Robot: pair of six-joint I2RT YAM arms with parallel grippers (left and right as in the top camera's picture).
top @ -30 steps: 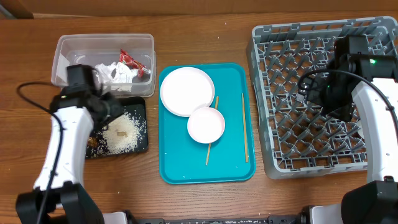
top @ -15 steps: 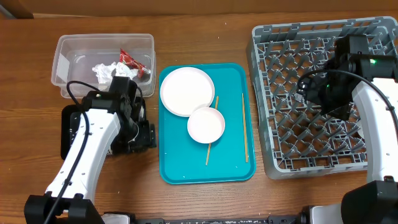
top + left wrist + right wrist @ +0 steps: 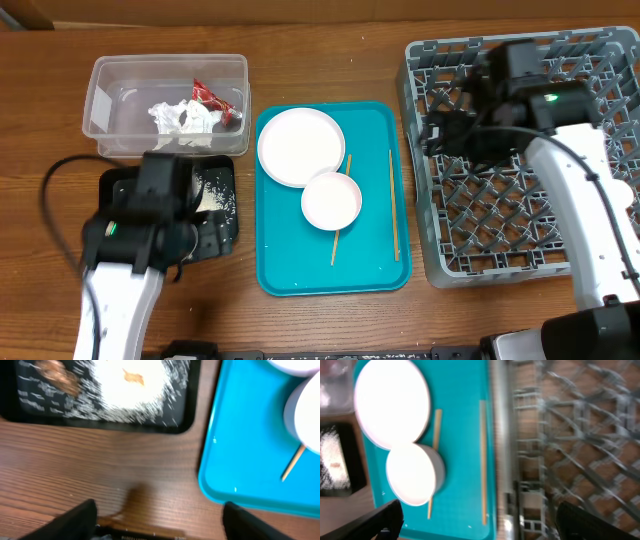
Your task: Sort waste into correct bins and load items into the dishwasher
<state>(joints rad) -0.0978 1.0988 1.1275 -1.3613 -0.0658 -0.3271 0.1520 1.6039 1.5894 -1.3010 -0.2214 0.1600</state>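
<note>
At the far left, the clear plastic tub sits at the back of the wooden table. The red snack wrapper and the crumpled white tissue lie inside it. Just in front of the tub is the shallow black tray. It holds a heap of white rice grains with a small brown scrap on top. The left arm reaches over the tray's left part and hides it from above. The left gripper has its fingers spread wide, with nothing held and bare wood showing between them.

In the middle lies the teal serving tray. The round white plate is at its back left, and the small pale bowl touches the plate's front right edge. A wooden chopstick runs under the bowl and shows on both sides of it. The second chopstick lies alone near the tray's right edge.

At the right stands the grey dish rack, just beside the teal tray. The right arm reaches across its back part. The right gripper is spread wide and holds nothing, hanging above the line where the teal tray's edge meets the rack's left wall
</note>
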